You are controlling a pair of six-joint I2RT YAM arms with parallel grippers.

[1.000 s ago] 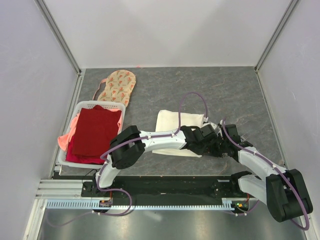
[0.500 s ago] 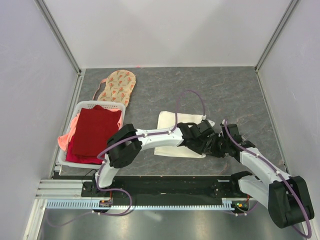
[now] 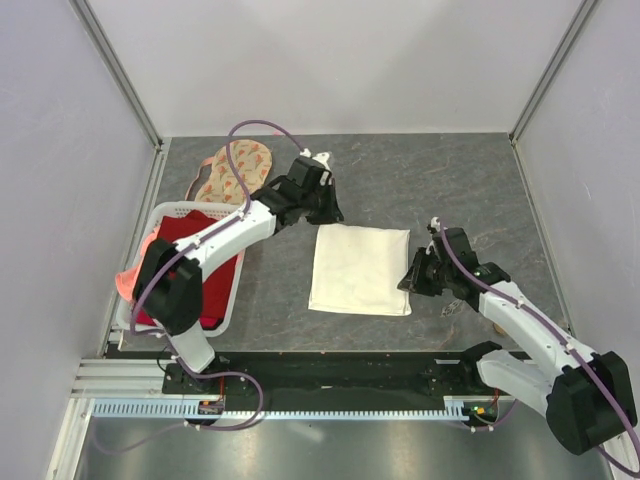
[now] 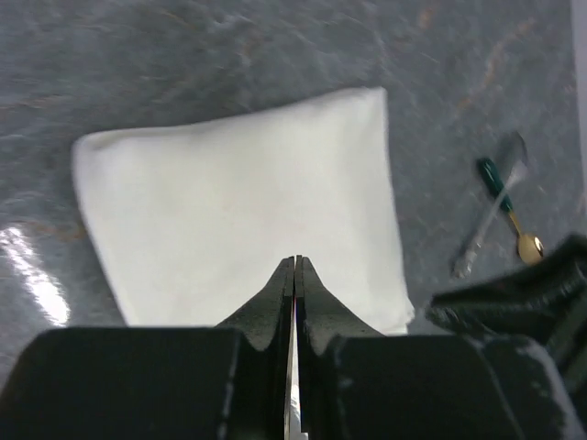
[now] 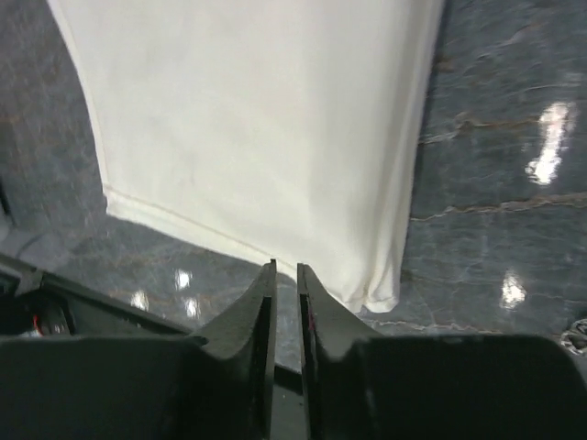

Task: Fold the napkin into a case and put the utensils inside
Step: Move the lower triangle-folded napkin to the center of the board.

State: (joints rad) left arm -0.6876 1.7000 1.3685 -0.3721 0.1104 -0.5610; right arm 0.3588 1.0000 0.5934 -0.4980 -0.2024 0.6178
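Note:
The cream-white napkin (image 3: 360, 268) lies flat on the grey table as a folded rectangle. It also shows in the left wrist view (image 4: 248, 206) and the right wrist view (image 5: 257, 119). My left gripper (image 3: 333, 213) (image 4: 295, 262) is shut and empty, well above the napkin's far left corner. My right gripper (image 3: 408, 282) (image 5: 286, 268) is shut with a thin gap and empty, low at the napkin's right near edge. The utensils lie right of the napkin: a green-handled piece (image 4: 497, 209) and a gold spoon tip (image 4: 529, 246). In the top view they show only as a small piece (image 3: 450, 308) beside my right arm.
A white basket (image 3: 232, 290) holding a red cloth (image 3: 190, 265) stands at the left. A peach floral cloth (image 3: 235, 172) lies behind it. White walls close in the table at the back and both sides.
My left arm swung away from the napkin's right near side to its far left corner, leaving the napkin uncovered and flat. My right gripper drew back slightly to the napkin's right edge.

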